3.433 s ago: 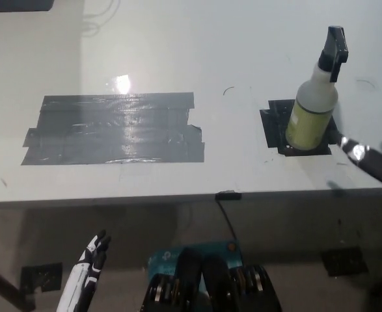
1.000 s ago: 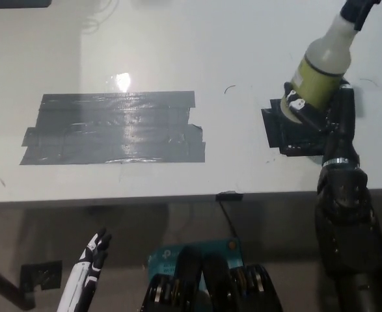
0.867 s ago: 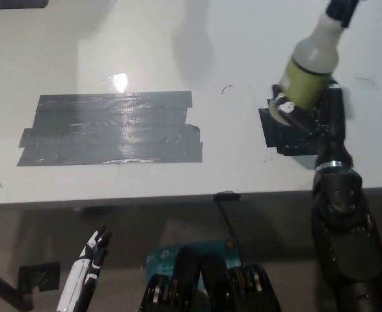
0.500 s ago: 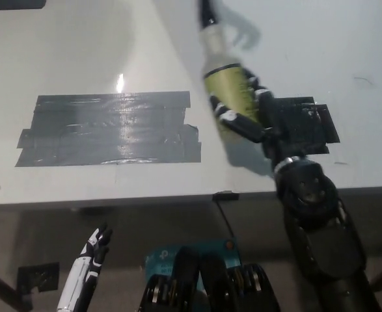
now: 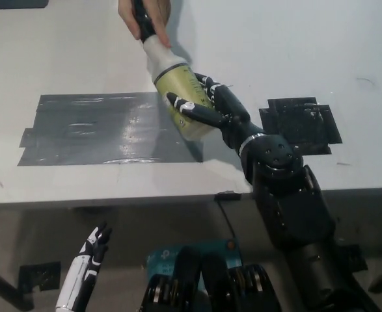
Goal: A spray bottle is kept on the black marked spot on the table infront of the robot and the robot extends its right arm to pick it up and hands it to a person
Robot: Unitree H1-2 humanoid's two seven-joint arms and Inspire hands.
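Note:
The spray bottle (image 5: 177,88), with a yellow-green label and whitish neck, is lifted above the table and tilted toward the upper left. My black right hand (image 5: 211,112) is shut around its body. A person's hand (image 5: 146,15) at the top edge grips the bottle's black spray head. The small black marked spot (image 5: 301,123) lies bare on the table to the right of my arm. My white left hand (image 5: 86,263) rests low at the lower left, below the table's front edge, its fingers close together.
A large grey tape patch (image 5: 99,130) covers the white table (image 5: 275,45) left of centre, partly under the bottle. The table's front edge runs across the middle. A black cable (image 5: 228,218) hangs from that edge.
My right arm lifted the bottle off the black spot and carried it left across the table. A person's hand has come in from the top and taken hold of the spray head.

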